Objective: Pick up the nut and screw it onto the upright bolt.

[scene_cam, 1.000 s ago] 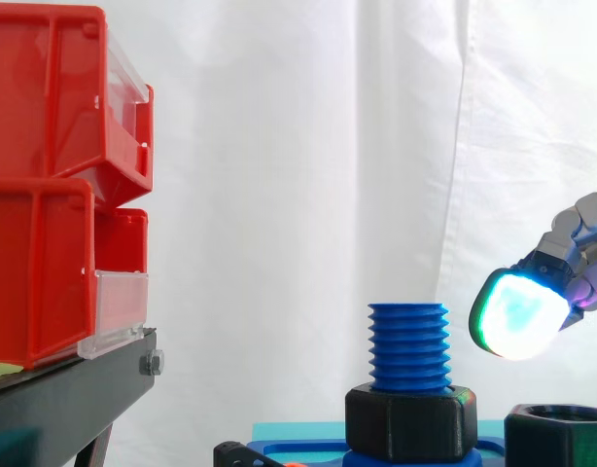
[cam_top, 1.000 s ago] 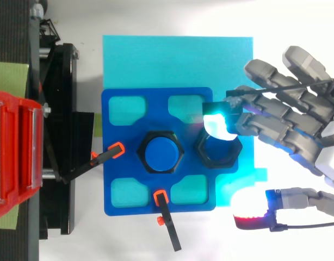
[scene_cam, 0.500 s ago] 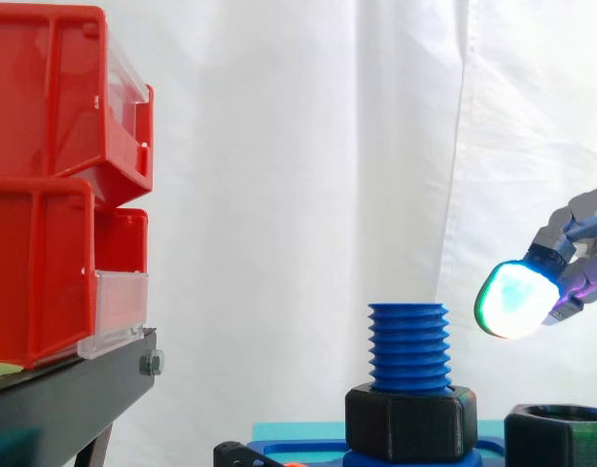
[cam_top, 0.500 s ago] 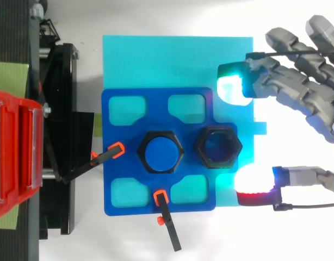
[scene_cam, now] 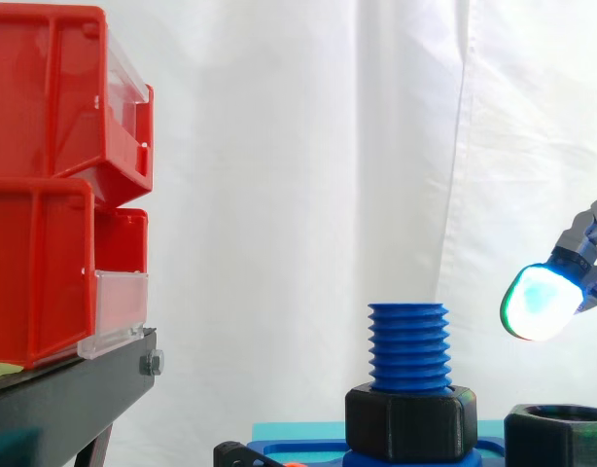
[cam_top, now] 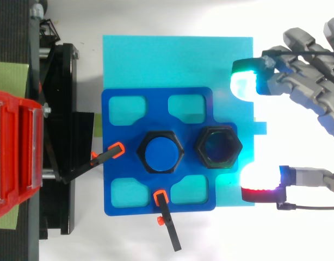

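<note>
Going left to right: red bins [cam_top: 12, 157] on the black stand [cam_top: 55, 136], then the blue plate [cam_top: 118, 130] with the bolt [scene_cam: 407, 345] standing upright in the middle. There's already a black collar nut [scene_cam: 410, 420] sitting low on the bolt, down at the base. Just beside it to the right, the loose nut [cam_top: 218, 147] is parked flat in its own pocket in the plate, nothing touching it.

The robot hand [cam_top: 308, 92] is off the plate's right edge, fingers spread wide and holding nothing. From above, the green-cyan pad [cam_top: 244, 81] and the red pad [cam_top: 259, 182] sit either side of the loose nut's line, but both clear of it.

So what changed: a second ago that green-cyan pad was right over the loose nut's rim. Half a second ago it had swung off it, and now it's pulled back further right. From the side it's also higher and further from the bolt. The loose nut hasn't budged.

My read is that no grab has happened yet. It looks like it backed off to line up again with the thumb and fingers wider apart.
</note>
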Robot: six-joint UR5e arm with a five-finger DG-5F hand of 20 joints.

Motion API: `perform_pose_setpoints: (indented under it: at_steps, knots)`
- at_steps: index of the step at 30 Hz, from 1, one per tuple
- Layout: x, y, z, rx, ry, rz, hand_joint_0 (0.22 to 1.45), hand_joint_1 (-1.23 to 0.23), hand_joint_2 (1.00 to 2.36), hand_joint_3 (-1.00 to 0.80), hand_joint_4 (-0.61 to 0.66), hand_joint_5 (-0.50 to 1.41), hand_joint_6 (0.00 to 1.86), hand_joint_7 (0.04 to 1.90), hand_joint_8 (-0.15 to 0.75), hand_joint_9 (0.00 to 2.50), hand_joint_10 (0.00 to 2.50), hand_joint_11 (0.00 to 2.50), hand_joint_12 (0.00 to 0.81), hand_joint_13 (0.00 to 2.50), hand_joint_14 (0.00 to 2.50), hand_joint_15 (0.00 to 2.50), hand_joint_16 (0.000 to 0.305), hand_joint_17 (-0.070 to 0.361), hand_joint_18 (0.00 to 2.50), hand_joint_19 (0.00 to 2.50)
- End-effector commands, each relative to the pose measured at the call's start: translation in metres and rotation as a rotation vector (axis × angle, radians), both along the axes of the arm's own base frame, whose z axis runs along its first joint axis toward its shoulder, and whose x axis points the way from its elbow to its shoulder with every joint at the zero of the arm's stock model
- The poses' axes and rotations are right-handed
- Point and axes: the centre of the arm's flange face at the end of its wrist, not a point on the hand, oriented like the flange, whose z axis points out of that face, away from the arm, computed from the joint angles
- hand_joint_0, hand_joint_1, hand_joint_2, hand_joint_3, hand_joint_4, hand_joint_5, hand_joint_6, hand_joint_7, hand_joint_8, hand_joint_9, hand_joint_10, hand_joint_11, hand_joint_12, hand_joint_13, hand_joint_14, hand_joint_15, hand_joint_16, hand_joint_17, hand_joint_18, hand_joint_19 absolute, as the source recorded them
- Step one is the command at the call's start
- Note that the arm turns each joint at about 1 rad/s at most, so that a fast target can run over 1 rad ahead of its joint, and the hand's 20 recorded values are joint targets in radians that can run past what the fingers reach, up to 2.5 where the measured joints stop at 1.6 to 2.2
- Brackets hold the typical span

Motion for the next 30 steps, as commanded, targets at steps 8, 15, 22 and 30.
perform_pose_setpoints:
  at_steps: [8,15,22,30]
  knots:
    - [0.000,0.012,-0.003,0.042,-0.041,-0.067,0.29,-0.73,1.00,-0.50,0.27,-0.24,0.50,0.75,0.332,0.26,0.00,0.00,0.478,0.16,0.00,0.00,0.065,0.146,0.00,0.00]
    - [0.005,0.024,-0.017,0.046,-0.052,-0.067,0.28,-0.81,1.00,-0.50,0.26,-0.28,0.50,0.76,0.307,0.00,0.00,0.00,0.475,0.00,0.00,0.00,0.066,0.149,0.00,0.00]
    - [0.006,0.025,-0.016,0.033,-0.048,-0.065,0.28,-0.80,1.00,-0.50,0.25,-0.30,0.50,0.75,0.290,0.00,0.00,0.00,0.475,0.00,0.00,0.00,0.067,0.150,0.00,0.00]
    - [0.014,0.030,-0.030,0.043,-0.067,-0.063,0.29,-0.79,1.00,-0.50,0.26,-0.29,0.50,0.73,0.309,0.00,0.00,0.00,0.480,0.00,0.00,0.00,0.068,0.152,0.00,0.00]
